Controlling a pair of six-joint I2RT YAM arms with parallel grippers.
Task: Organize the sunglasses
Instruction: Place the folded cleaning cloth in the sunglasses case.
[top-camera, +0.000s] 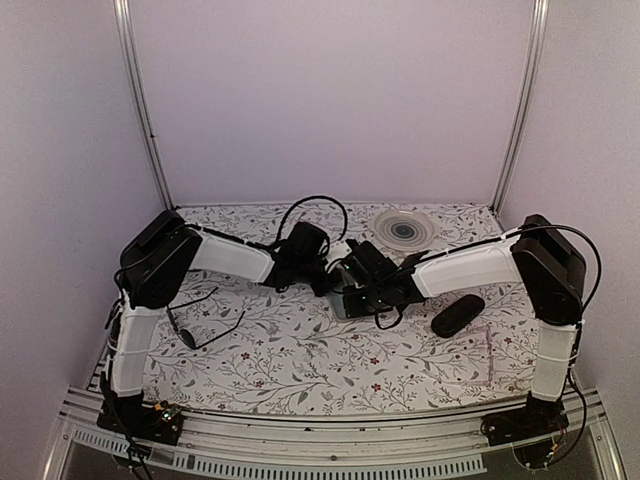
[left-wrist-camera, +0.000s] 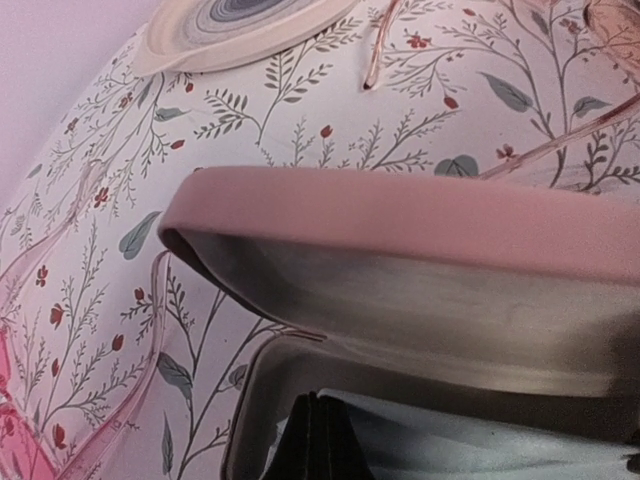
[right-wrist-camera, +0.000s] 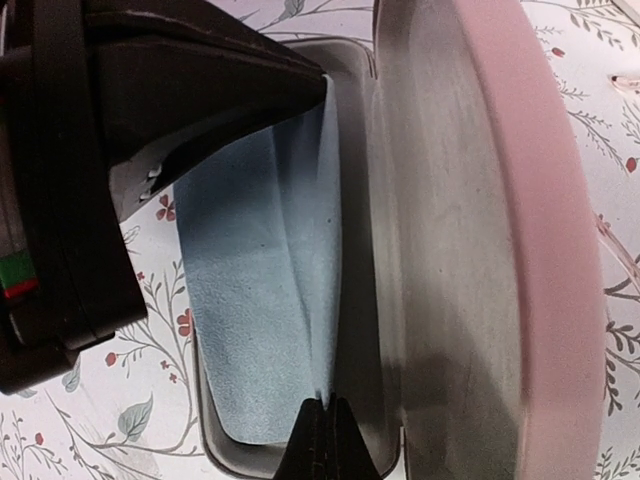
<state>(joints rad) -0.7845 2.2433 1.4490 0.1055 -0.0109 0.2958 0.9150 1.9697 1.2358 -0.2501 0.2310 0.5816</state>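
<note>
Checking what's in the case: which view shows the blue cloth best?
Right wrist: the blue cloth lies spread in the open pink case. Left wrist catches only a pale strip under the lid; in top external the arms hide it.

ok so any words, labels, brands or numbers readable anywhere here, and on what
None can be read.
The pink case, its blue cloth, the black case and the round plate show no lettering.
The table cover bears only leaves and flowers.
A green and red patch at the right wrist view's edge shows no letters.

Open pink case (right-wrist-camera: 540, 250) holds blue cloth (right-wrist-camera: 260, 300); black case (top-camera: 458, 315).
</note>
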